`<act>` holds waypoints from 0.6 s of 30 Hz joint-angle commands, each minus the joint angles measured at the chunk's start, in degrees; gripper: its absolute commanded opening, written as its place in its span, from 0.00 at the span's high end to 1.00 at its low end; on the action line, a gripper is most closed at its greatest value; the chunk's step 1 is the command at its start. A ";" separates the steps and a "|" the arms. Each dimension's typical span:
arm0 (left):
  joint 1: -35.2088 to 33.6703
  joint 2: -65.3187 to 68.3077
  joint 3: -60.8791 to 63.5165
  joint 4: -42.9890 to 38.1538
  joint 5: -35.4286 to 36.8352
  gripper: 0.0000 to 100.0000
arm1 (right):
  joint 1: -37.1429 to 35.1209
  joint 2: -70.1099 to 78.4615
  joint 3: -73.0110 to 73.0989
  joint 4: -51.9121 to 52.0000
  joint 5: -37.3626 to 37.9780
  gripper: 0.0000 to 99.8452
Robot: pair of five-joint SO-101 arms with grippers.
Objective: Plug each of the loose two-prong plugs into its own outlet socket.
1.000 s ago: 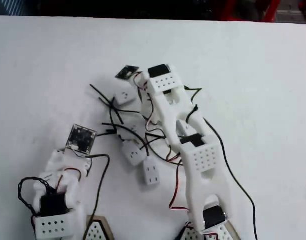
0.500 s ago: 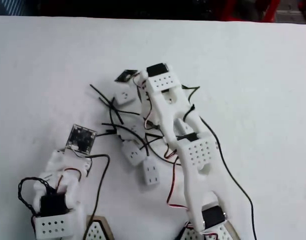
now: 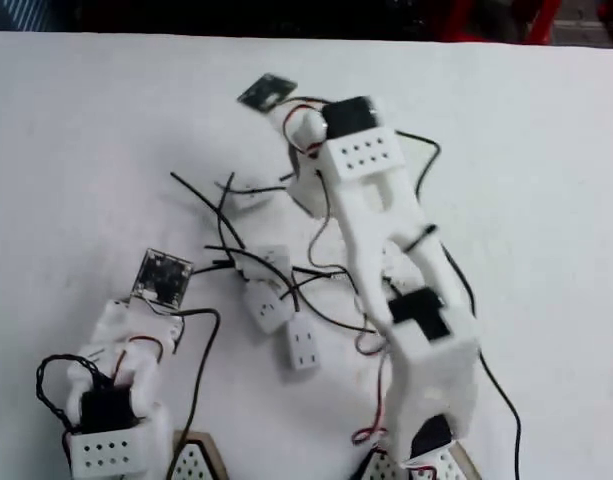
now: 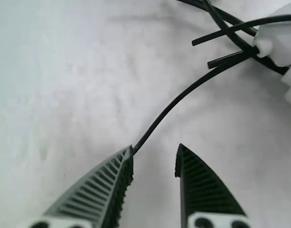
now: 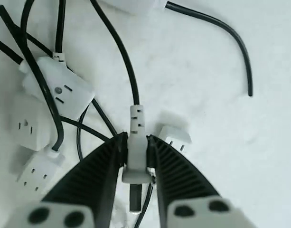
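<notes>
Two arms on show, one of them busy. Nearest the bases, the left gripper [image 4: 154, 164] hovers over the table [image 3: 506, 150] with its jaws spread and nothing between them, and the cut end of a black cord [image 4: 183, 95] touches one fingertip. Mid-table, the outlet sockets [image 3: 304, 343] lie jumbled together. Farthest out, the right gripper [image 5: 136, 138] is pinching a white plug [image 5: 136, 118] by its body, cord trailing away, an outlet socket [image 5: 175, 134] just beside it. The prongs stick out past the plug's body, so alignment looks like the key. Lift clear of the clutter, pick a free socket, square the prongs to its slots, press straight in. The left could steady the socket.
</notes>
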 commanded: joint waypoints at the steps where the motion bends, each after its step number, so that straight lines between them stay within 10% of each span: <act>1: -0.57 -0.31 -2.73 -1.14 -0.35 0.84 | 0.13 -13.76 5.10 0.22 -4.22 0.98; 18: -0.31 -0.31 -6.33 -14.24 13.80 0.83 | -7.69 -57.89 45.10 -22.29 -20.40 0.98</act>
